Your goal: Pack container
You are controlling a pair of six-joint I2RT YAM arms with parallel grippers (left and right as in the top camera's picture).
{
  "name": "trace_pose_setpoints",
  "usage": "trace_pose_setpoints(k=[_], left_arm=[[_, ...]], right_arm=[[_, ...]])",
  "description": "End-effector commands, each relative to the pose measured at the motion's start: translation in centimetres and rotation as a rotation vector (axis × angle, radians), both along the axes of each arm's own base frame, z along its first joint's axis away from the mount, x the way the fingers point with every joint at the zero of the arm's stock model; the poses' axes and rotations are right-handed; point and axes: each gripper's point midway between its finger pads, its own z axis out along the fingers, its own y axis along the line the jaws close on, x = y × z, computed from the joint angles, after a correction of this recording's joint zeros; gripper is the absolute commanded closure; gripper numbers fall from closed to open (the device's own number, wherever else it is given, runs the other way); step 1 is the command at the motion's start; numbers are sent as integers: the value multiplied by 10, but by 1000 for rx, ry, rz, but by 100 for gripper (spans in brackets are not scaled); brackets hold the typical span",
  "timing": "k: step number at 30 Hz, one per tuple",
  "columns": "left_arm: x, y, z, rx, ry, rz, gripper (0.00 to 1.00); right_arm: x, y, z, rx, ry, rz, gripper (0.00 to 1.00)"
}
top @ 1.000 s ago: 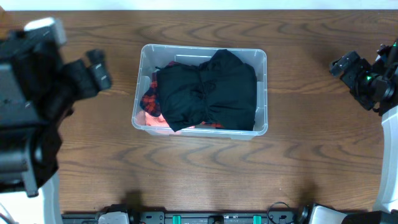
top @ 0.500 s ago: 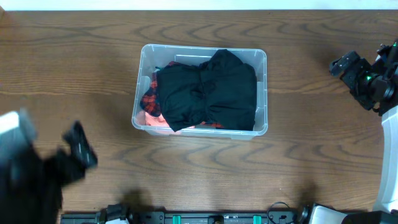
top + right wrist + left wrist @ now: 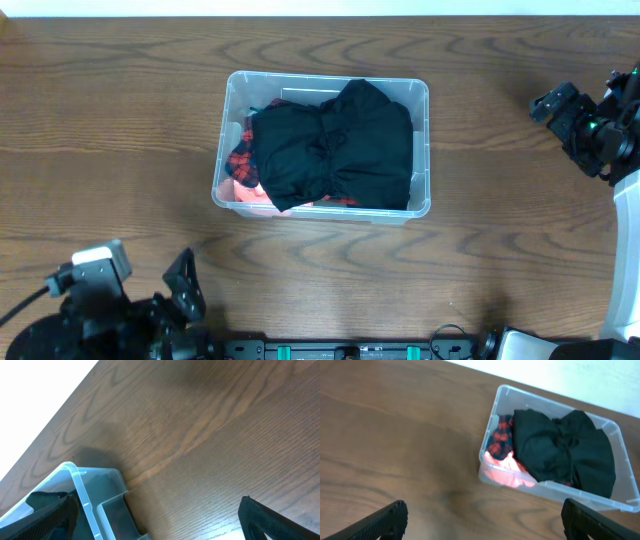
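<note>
The clear plastic container [image 3: 222,140] stands at the middle of the wooden table. A black garment [image 3: 335,145] fills most of it, over red plaid cloth [image 3: 239,158] and a pink piece [image 3: 248,193] at its left end. It also shows in the left wrist view [image 3: 487,435] and its corner in the right wrist view [image 3: 82,487]. My left gripper [image 3: 178,290] is open and empty at the front left edge, far from the container. My right gripper [image 3: 553,105] is open and empty at the far right.
The brown wooden table [image 3: 120,120] spreads round the container. A black rail with green fittings [image 3: 330,350] runs along the front edge. The white right arm base [image 3: 625,260] stands at the right edge.
My left arm has swung from beside the container's left end down to the front left corner of the table. The right arm and the container have not moved.
</note>
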Motion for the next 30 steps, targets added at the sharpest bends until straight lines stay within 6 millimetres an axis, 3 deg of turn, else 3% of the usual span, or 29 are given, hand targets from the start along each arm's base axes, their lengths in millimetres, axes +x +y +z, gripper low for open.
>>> trace_pose_setpoints(k=[1,8,14,22,30], left_arm=[[17,1,-17,25,19,-36,2],[73,9,-65,46,-7,-79,2],[111,-1,-84,20,-125,-169,2],[115,-10,-106,35,-112,-204,2],[96,-19,-113,105,-187,-218,2]], right_arm=[[-1,-5,-1,-4,5,-13,1],[-1,-5,-1,-4,5,-13,1],[-1,-5,-1,-4,5,-13,1],[-1,-5,-1,-4,5,-13,1],[-1,-5,-1,-4,5,-13,1]])
